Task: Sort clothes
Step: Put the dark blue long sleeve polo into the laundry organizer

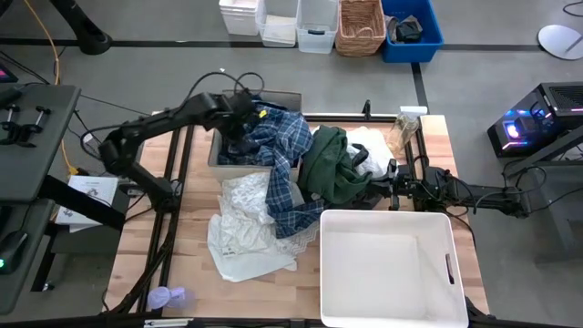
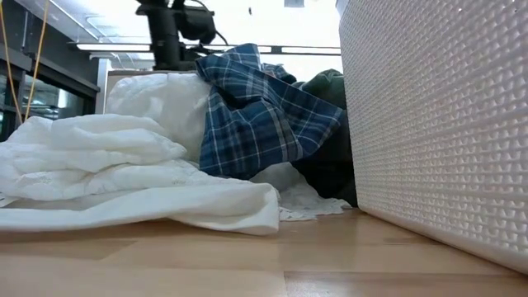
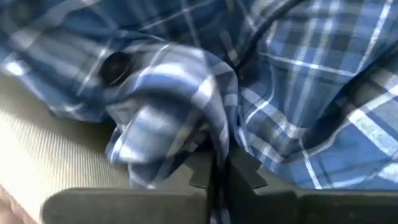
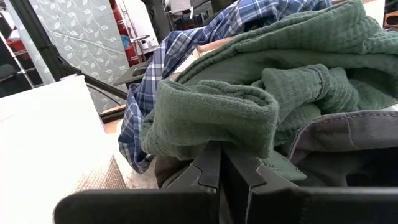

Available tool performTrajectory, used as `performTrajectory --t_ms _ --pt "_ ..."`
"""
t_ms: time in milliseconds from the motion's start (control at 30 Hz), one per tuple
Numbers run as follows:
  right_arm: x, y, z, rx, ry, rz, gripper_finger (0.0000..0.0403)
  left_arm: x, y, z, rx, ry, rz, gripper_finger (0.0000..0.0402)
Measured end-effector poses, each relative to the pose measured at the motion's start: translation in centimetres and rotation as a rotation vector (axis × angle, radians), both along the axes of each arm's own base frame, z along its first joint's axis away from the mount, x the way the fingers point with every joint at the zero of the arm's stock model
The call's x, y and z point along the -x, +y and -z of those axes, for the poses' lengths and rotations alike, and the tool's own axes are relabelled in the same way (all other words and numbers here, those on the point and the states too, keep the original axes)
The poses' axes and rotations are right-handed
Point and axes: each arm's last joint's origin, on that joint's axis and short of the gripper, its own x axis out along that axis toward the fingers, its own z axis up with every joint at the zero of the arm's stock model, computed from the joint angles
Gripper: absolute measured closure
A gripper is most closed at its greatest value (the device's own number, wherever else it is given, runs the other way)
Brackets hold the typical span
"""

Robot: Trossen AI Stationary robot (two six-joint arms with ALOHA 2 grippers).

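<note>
High view shows you the clothes heaped on the bench [image 1: 137, 264] just beyond the white bin [image 1: 387, 269], which serves as your landmark. The plaid shirt [image 1: 278, 146] drapes from the grey box [image 1: 219, 155], well beyond the bin's far-left corner, down toward that corner. The dark green garment [image 1: 330, 164] sits just beyond the bin's far wall, and the white lacy pieces [image 1: 244, 228] spread beside the bin's left wall.

Your left claw [image 1: 244, 123] is over the grey box, and its wrist view shows the fingers together, pinching a fold of the plaid shirt. Your right claw [image 4: 222, 163] lies just beyond the middle of the bin's far wall, fingers closed on a rolled edge of the dark green garment, with a black-grey garment [image 4: 348, 149] lying against it.

You appear to be at the pick-up step, both garments gripped but neither yet clear of the heap. The bin looks empty, so sorting seems barely begun.

Next you likely need to lift each piece free. Watch the plaid shirt: it overlaps the green one and the lace, so a pull may drag neighbours along. A small lavender object [image 1: 168, 297] lies off the bin's near-left side; leave it.
</note>
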Motion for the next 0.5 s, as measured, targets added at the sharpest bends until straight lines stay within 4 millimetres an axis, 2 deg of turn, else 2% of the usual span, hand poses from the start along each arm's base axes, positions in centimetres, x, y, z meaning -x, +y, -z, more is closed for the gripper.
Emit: performTrajectory --t_ms 233,500 --pt "0.0 0.0 0.0 0.0 0.0 0.0 0.0402 -1.3 -0.7 -2.2 0.005 0.029 0.132 0.0284" --pt "0.0 0.0 0.0 0.0 0.0 0.0 0.0402 -1.5 -1.2 -8.8 -0.069 -0.15 0.159 0.0163"
